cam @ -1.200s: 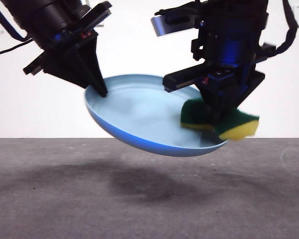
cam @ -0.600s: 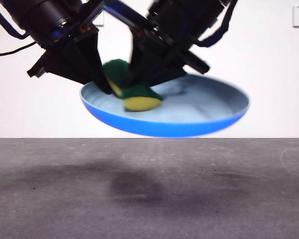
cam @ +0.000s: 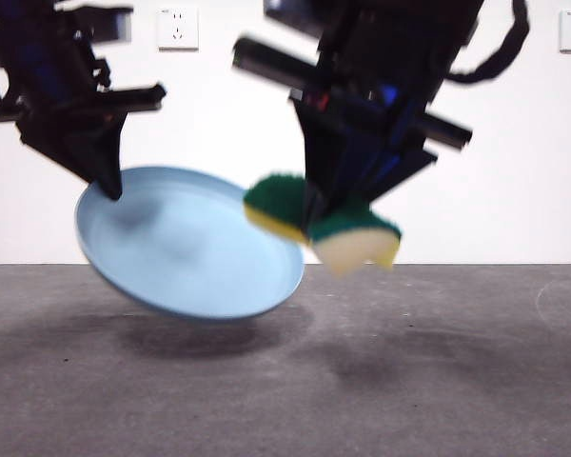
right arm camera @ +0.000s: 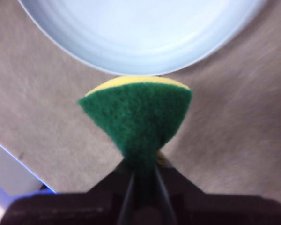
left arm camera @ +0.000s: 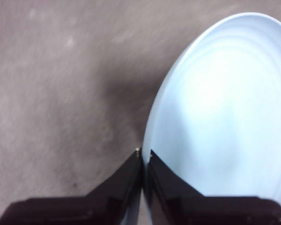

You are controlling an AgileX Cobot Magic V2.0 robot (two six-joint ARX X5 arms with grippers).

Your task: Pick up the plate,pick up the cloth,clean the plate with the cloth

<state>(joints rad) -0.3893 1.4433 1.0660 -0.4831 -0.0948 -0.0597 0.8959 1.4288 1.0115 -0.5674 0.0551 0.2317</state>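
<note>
1. Two grips carry everything we see, and both are thin. Nearest us in the front view, the cloth (cam: 322, 227), a yellow sponge block with a green scouring layer, hangs in the air above the grey table (cam: 285, 381), pinched by the right gripper (cam: 316, 221), whose jaws are clamped near the middle of it (right arm camera: 138, 124).
2. We judge that this pinch could let the sponge twist or slip out once it presses on the plate, since most of the block sticks out beyond the jaws.
3. Just beside the sponge and a little farther back, the light-blue plate (cam: 186, 252) is held tilted clear of the table, apart from the sponge.
4. Our left gripper (cam: 109, 186) is closed on the plate's rim (left arm camera: 147, 154) alone. A sideways push from scrubbing could lever the plate around that single hold, or pull it free and drop it.
</note>
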